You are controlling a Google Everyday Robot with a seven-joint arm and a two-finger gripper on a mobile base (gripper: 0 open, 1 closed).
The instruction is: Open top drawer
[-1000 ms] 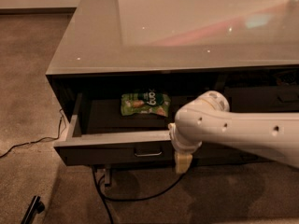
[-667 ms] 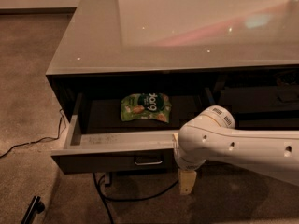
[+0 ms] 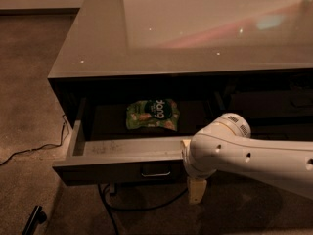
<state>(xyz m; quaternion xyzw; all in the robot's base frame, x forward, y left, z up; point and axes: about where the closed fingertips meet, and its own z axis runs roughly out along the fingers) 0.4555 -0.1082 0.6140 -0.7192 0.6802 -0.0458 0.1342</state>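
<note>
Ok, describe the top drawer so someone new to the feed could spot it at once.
Start at the glossy grey cabinet top; just under its front edge the top drawer stands pulled out. The claw hangs below the drawer's front, just right of its small loop handle. It is the only drawer open, with a green snack bag lying inside.

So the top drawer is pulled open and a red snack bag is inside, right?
Not red. The camera view shows a green snack bag inside the open top drawer. The pincer hangs just below the drawer front, right of its handle.
</note>
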